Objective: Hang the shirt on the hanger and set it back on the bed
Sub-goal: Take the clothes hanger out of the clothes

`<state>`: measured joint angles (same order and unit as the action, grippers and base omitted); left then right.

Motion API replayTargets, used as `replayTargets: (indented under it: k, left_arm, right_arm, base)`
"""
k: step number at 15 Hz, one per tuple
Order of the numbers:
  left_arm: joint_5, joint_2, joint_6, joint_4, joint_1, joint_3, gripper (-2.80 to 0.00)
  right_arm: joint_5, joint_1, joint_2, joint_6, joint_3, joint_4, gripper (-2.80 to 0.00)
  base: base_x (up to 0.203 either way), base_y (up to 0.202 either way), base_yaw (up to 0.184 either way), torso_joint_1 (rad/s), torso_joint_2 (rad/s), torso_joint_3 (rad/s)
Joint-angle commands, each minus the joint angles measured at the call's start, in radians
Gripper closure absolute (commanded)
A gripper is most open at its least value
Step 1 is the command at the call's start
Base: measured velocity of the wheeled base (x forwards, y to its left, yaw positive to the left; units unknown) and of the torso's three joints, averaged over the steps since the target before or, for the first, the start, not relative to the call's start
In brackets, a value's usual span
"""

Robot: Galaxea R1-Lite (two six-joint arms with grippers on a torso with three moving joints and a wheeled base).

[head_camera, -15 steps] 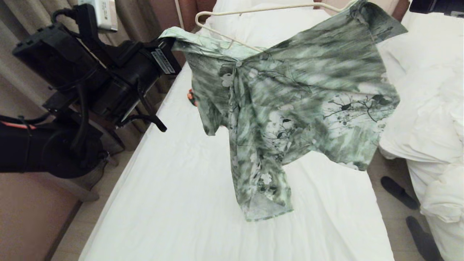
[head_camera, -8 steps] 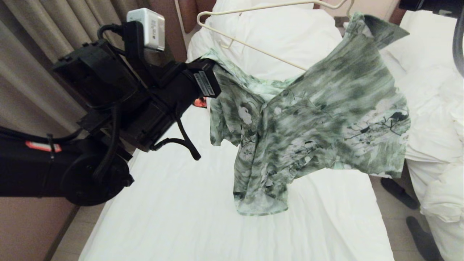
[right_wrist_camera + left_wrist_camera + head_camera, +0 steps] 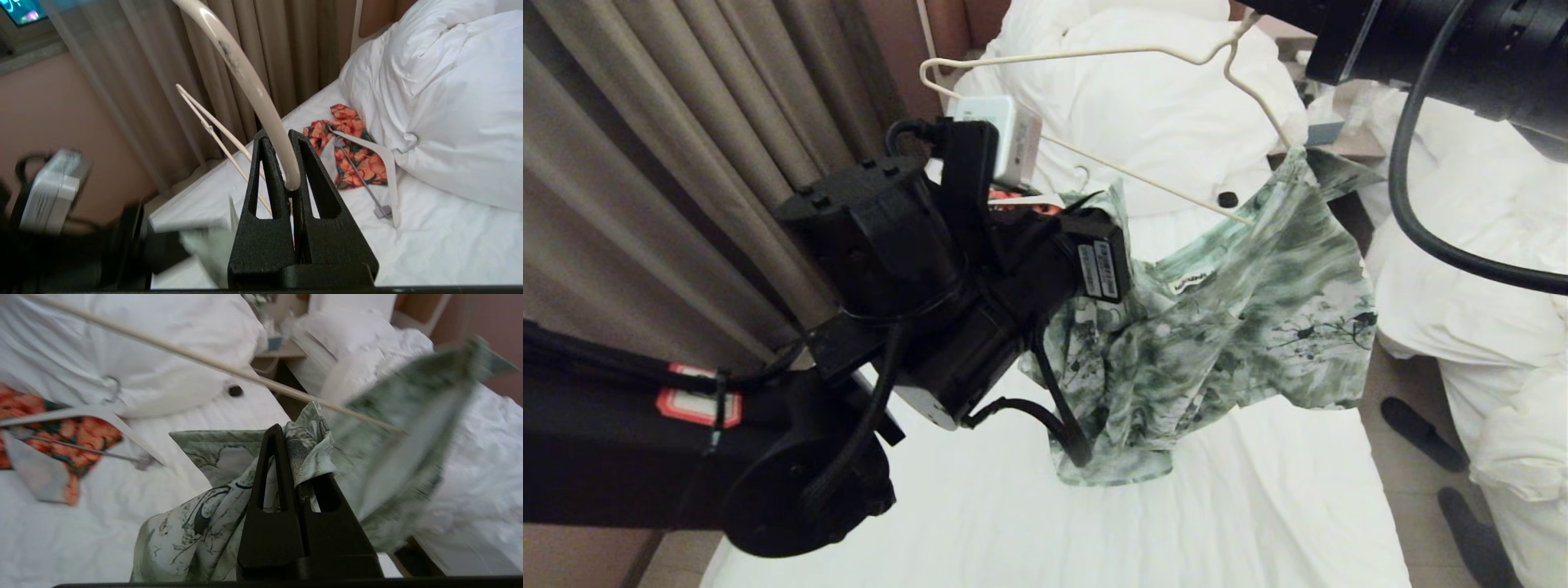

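Note:
The green and white shirt [image 3: 1241,327] hangs in the air above the bed [image 3: 980,523], bunched, with its hem touching the sheet. One shoulder of it is draped over the right end of the cream hanger [image 3: 1094,53]; the hanger's left end is bare. My left gripper [image 3: 293,433] is shut on a fold of the shirt [image 3: 310,445] near the collar, just below the hanger's lower bar [image 3: 204,359]. My right gripper [image 3: 279,136] is shut on the hanger's hook [image 3: 249,81] and holds it up; its arm [image 3: 1421,41] shows at the top right.
An orange-red floral garment [image 3: 355,151] with a wide white hanger [image 3: 384,163] lies by the big white pillows [image 3: 1160,106]. Curtains [image 3: 686,163] stand to the left. A neighbouring bed with a rumpled duvet [image 3: 1486,286] is to the right, with dark slippers [image 3: 1421,433] on the floor between.
My left arm has swung right and inward with the collar in its grip, so the shirt is bunched up. The hanger has tilted and shifted left; the right arm has come into view.

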<state>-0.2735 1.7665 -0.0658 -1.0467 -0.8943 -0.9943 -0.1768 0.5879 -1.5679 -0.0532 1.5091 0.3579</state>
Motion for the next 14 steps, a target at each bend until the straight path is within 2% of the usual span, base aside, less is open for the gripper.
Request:
replayTargets:
  k: [1, 4, 5, 7, 12, 13, 14]
  left_arm:
    - [-0.006, 0.025, 0.0, -0.008, -0.065, 0.031, 0.0]
    - [-0.054, 0.024, -0.017, -0.016, -0.193, 0.084, 0.0]
    - [-0.077, 0.045, -0.022, -0.021, -0.21, 0.088, 0.0]
    - [-0.084, 0.122, -0.023, -0.029, -0.18, 0.07, 0.0]
    - [-0.071, 0.233, -0.03, -0.044, -0.011, -0.036, 0.0]
    - [-0.058, 0.233, -0.042, -0.044, 0.019, -0.043, -2.8]
    - [-0.042, 0.23, -0.05, -0.044, 0.042, -0.055, -2.8]
  right_arm:
    - [0.0, 0.001, -0.035, 0.0, 0.002, 0.022, 0.0]
    - [0.038, 0.01, -0.061, -0.008, -0.006, 0.063, 0.0]
    - [0.043, 0.021, -0.061, -0.008, -0.02, 0.069, 0.0]
    - [0.063, 0.047, -0.052, -0.008, -0.055, 0.072, 0.0]
    - [0.088, 0.033, -0.022, -0.007, -0.076, 0.071, 0.0]
    - [0.087, 0.02, -0.023, -0.006, -0.076, 0.071, 0.0]
    - [0.088, 0.012, -0.023, -0.006, -0.076, 0.071, 0.0]
  base:
    - [0.0, 0.0, 0.0, 0.0, 0.0, 0.0]
    - [0.0, 0.0, 0.0, 0.0, 0.0, 0.0]
    - [0.0, 0.0, 0.0, 0.0, 0.0, 0.0]
    - [0.0, 0.0, 0.0, 0.0, 0.0, 0.0]
    - [0.0, 0.0, 0.0, 0.0, 0.0, 0.0]
    - [0.0, 0.0, 0.0, 0.0, 0.0, 0.0]
    - [0.0, 0.0, 0.0, 0.0, 0.0, 0.0]
